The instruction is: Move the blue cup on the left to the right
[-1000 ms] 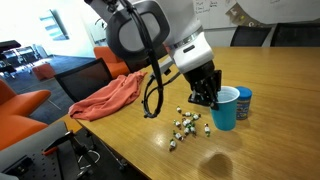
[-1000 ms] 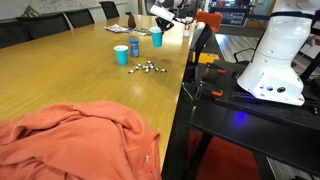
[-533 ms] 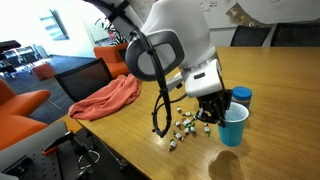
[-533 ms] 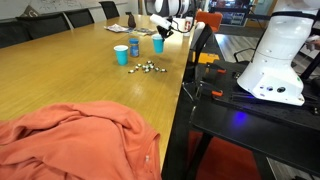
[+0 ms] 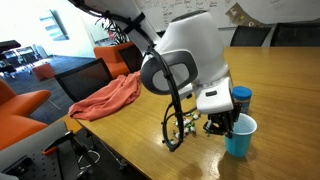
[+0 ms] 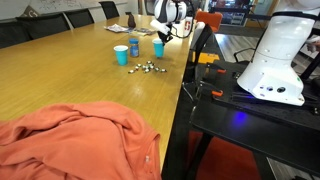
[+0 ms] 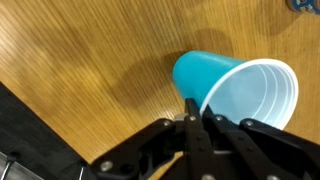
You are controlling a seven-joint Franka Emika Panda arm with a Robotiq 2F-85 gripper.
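— What's at the left corner of the table (image 5: 285, 65)?

— A crumpled orange cloth (image 5: 108, 97), lying right at the edge, well apart from everything else.

— And further along?

— A scatter of little pieces (image 5: 186, 126) close to the front edge. A black cable (image 5: 167, 122) loops down from the arm in front of them. Just to their right is the gripper (image 5: 226, 125).

— Is it holding anything?

— Yes, the blue cup (image 5: 241, 140). In the wrist view the fingers (image 7: 190, 104) are clamped on its rim, one inside the pale wall and one outside, and the cup (image 7: 238, 88) looks tilted. It sits near the front edge. I cannot tell whether its base touches the wood.

— Anything crowding it?

— A blue canister (image 5: 241, 98) with a lid stands just behind the gripper, further from the edge. In an exterior view a second cup (image 6: 121, 55) stands upright on the canister's far side, with the little pieces between that cup and the table's edge.
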